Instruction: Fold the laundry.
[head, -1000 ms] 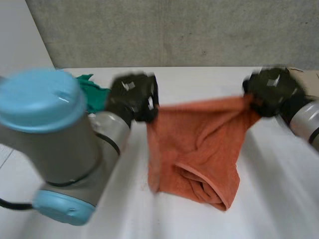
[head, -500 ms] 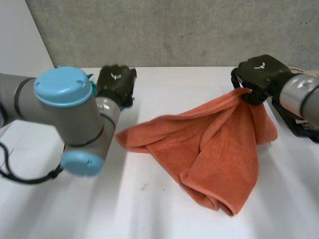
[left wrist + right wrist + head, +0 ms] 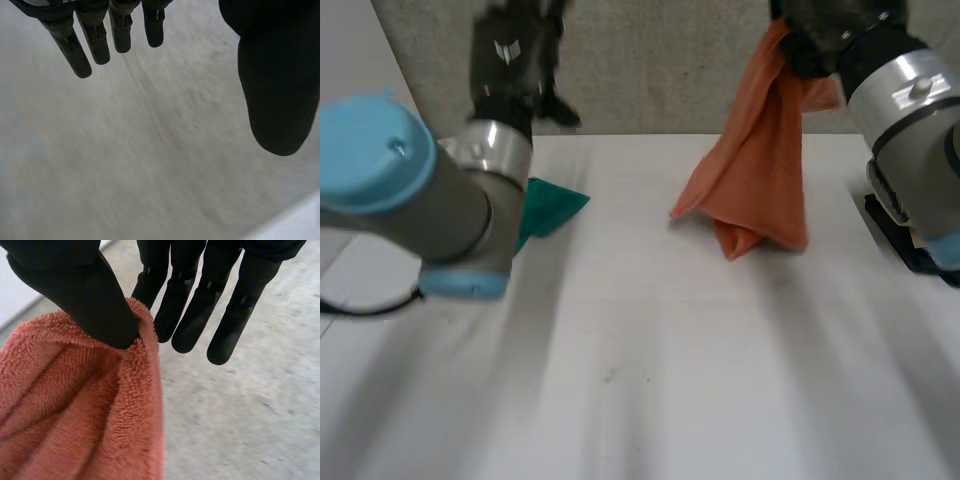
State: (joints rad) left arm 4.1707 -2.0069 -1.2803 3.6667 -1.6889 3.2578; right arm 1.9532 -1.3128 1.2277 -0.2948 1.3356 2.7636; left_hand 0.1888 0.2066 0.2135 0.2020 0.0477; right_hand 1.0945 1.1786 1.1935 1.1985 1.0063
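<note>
An orange towel (image 3: 757, 175) hangs bunched from my right hand (image 3: 825, 30), which is raised high at the back right. The towel's lower end reaches the white table (image 3: 640, 360). In the right wrist view my thumb (image 3: 80, 295) pinches an edge of the orange towel (image 3: 85, 425) against the fingers (image 3: 162, 300). My left hand (image 3: 515, 60) is raised at the back left, well apart from the towel. In the left wrist view its fingers (image 3: 85, 45) are straight, its thumb (image 3: 272, 85) stands apart, and nothing lies between them.
A green cloth (image 3: 548, 207) lies on the table at the left, partly behind my left arm (image 3: 410, 190). A black object (image 3: 910, 250) sits at the table's right edge. A grey wall (image 3: 650, 70) rises behind the table.
My left hand has let go of the towel's corner and risen. My right hand has lifted the towel from a spread heap until it hangs nearly straight down.
</note>
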